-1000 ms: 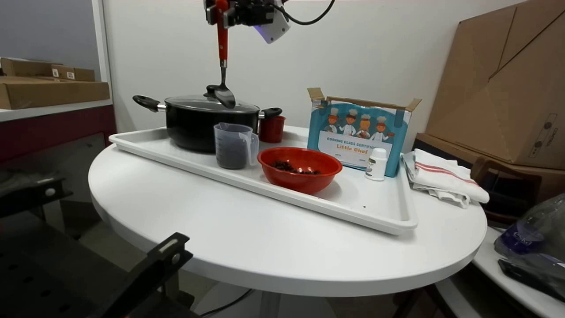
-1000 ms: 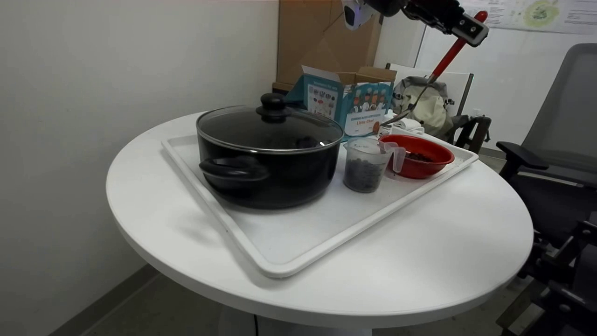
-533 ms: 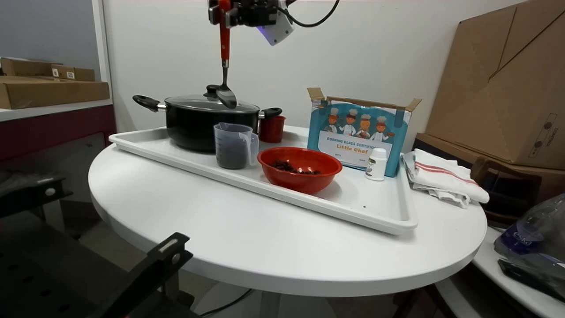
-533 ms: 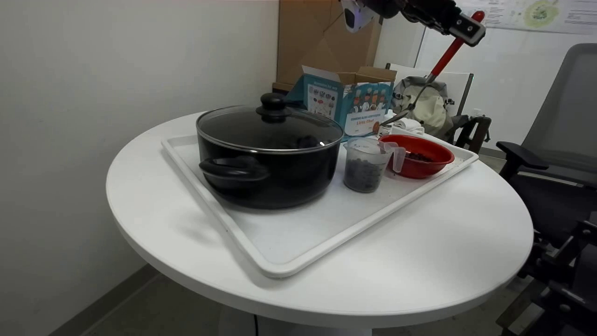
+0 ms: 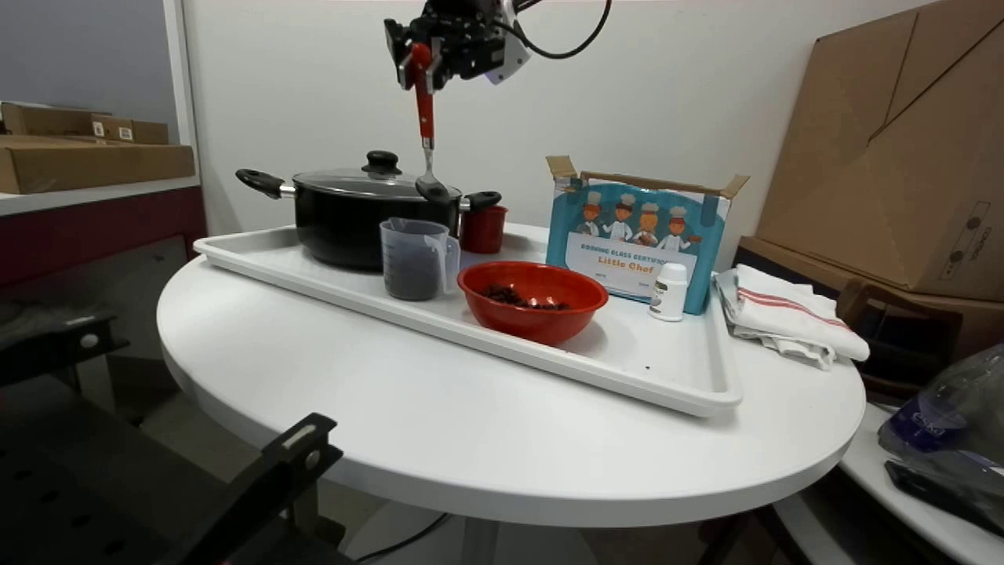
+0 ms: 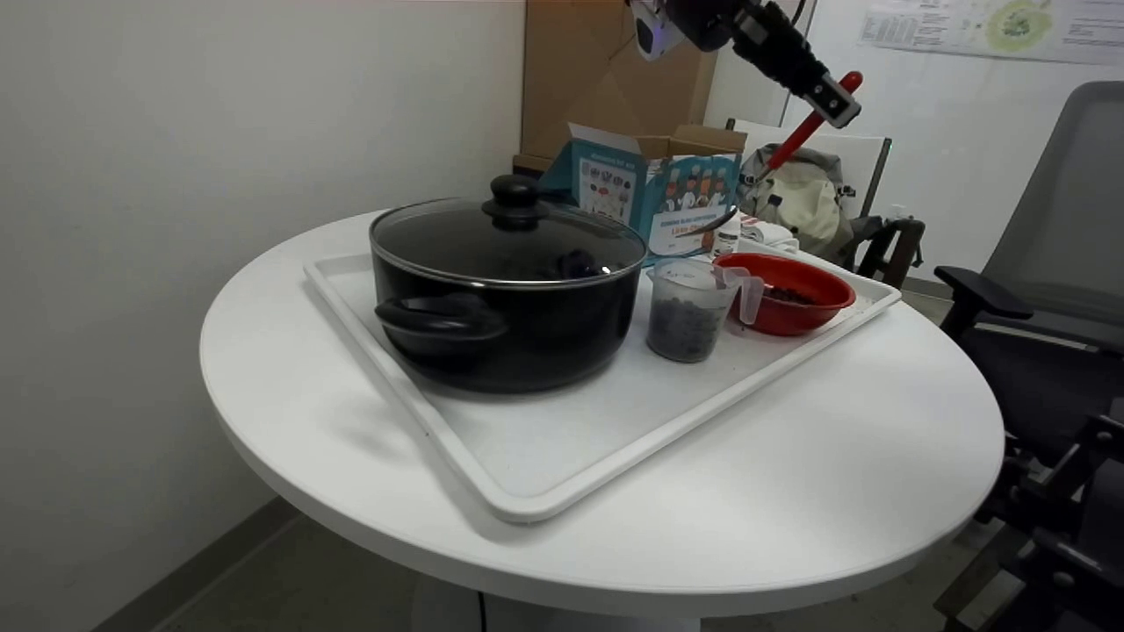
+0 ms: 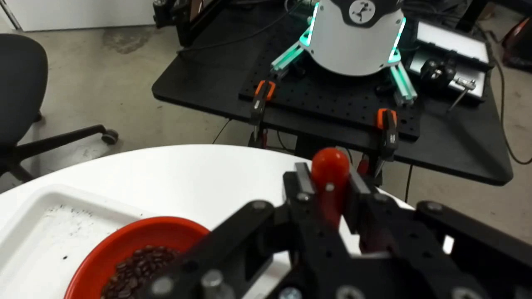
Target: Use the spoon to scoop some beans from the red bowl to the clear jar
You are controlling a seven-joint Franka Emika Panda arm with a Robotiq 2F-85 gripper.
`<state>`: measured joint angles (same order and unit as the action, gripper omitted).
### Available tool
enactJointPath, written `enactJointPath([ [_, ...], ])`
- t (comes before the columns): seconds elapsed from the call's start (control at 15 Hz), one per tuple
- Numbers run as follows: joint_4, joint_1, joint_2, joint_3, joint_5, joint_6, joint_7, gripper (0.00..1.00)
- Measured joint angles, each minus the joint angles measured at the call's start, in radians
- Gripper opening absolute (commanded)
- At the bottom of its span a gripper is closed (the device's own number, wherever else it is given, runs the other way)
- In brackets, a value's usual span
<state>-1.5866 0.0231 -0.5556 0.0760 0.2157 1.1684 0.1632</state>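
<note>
My gripper (image 5: 420,74) is shut on the red handle of the spoon (image 5: 424,118). In an exterior view the gripper (image 6: 839,104) holds the spoon (image 6: 803,140) tilted, its metal end hanging above the tray near the clear jar (image 6: 685,323). The wrist view shows the handle's end (image 7: 330,168) between the fingers (image 7: 329,182). I cannot tell whether the spoon carries beans. The clear jar (image 5: 412,263), a measuring cup with a handle, holds dark contents. The red bowl (image 5: 541,322) stands beside it with dark beans (image 5: 510,296) inside; the beans (image 7: 139,270) also show in the wrist view.
A black lidded pot (image 5: 369,227) stands beside the jar on the white tray (image 5: 627,384). A dark-red cup (image 5: 483,230), a blue box (image 5: 627,243) and a white bottle (image 5: 669,292) stand behind the jar and bowl. A folded towel (image 5: 792,310) lies outside the tray.
My gripper has come down with the spoon, moving right in one view and left in another. The spoon is tilted flatter, and its tip has moved from the pot's knob to the pot's edge.
</note>
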Motion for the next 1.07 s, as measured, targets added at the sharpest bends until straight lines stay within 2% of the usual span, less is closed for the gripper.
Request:
enactJointPath([
  [0.2,-0.091,-0.009,0.04,-0.009,0.0,0.124,-0.005,0.09],
  [0.53,-0.319,-0.043,0.125,-0.027,0.0,0.324,-0.005,0.09],
  [0.8,-0.509,-0.055,0.251,-0.04,0.001,0.493,-0.005,0.09],
  [1.07,-0.674,-0.054,0.415,-0.042,0.012,0.61,-0.005,0.09],
])
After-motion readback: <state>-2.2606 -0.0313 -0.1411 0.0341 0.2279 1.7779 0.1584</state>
